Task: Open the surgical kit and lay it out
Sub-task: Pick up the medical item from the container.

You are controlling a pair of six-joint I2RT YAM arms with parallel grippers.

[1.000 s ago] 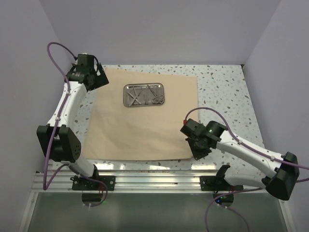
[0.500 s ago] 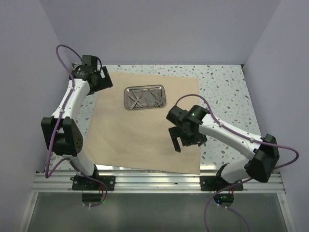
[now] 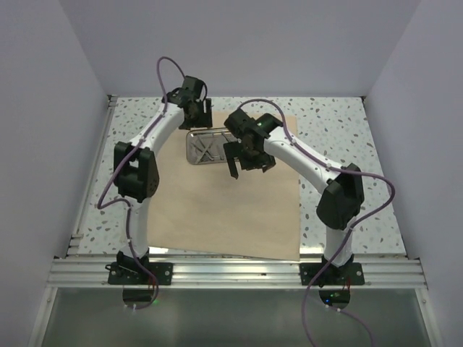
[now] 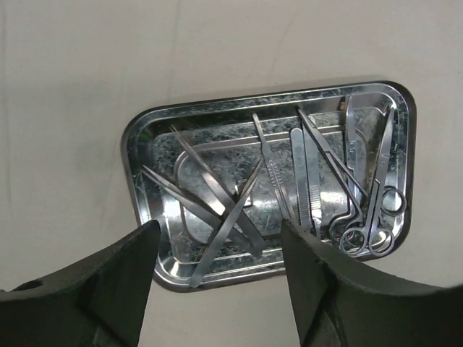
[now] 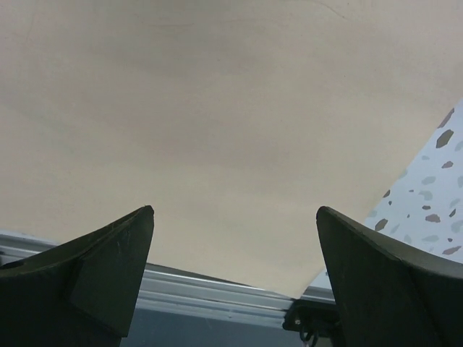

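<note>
The left end effector hovers above the far part of a large beige cloth wrap, which lies spread flat on the speckled white worktop. Its two dark fingers are spread wide and hold nothing. Between them shows a shiny rectangular steel tray with rounded corners, resting on the cloth. Thin metal tweezers lie crossed at one end of the tray and small metal scissors at the other. The right end effector hangs in front of the tray, fingers also far apart, gripping nothing, with bare cloth beneath it.
</note>
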